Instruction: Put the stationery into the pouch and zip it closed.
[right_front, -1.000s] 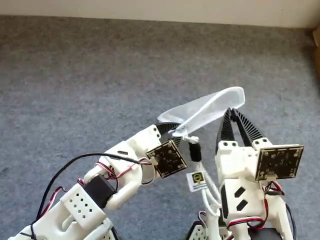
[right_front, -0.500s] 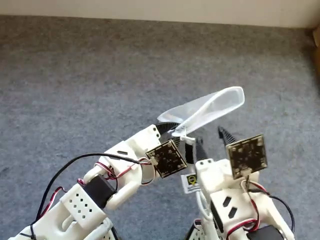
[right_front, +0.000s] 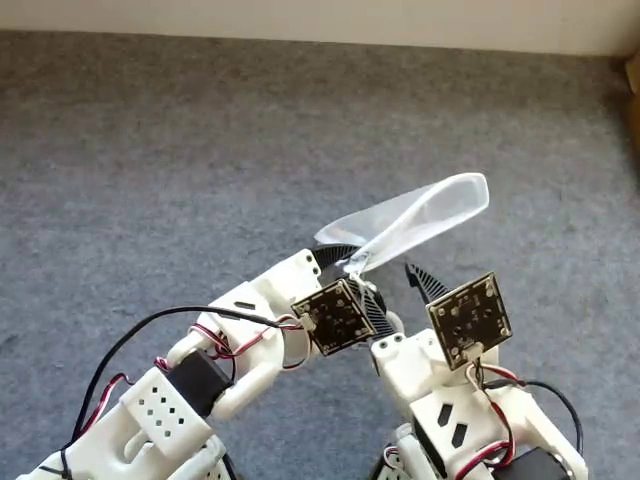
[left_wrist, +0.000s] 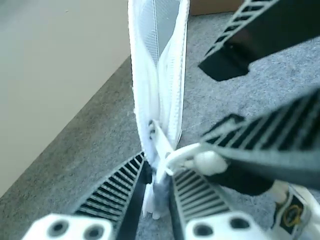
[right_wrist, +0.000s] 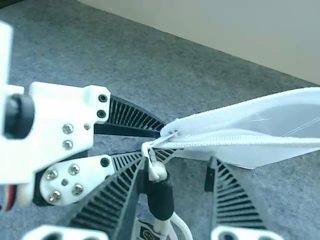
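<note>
A white mesh pouch (right_front: 415, 220) hangs above the grey carpet, held by its near corner and stretching out to the far right. My left gripper (right_front: 347, 262) is shut on that corner, seen close up in the left wrist view (left_wrist: 157, 187) with the pouch (left_wrist: 157, 65) rising from between its fingers. My right gripper (right_front: 390, 285) stands open at the same corner. Its fingers sit either side of the white zipper pull (right_wrist: 156, 170), which rests against one finger. The zip line (right_wrist: 235, 142) runs along the pouch's edge. What is inside the pouch cannot be made out.
Grey carpet (right_front: 160, 150) stretches around both arms, with a pale wall strip (right_front: 300, 15) along the far edge. A black cord piece and a small tag (right_wrist: 150, 232) dangle below the zipper pull. The two grippers are very close together at the pouch corner.
The right arm has swung left and down, bringing its open fingers around the zipper pull at the pouch corner. The left arm and the pouch have stayed where they were.
</note>
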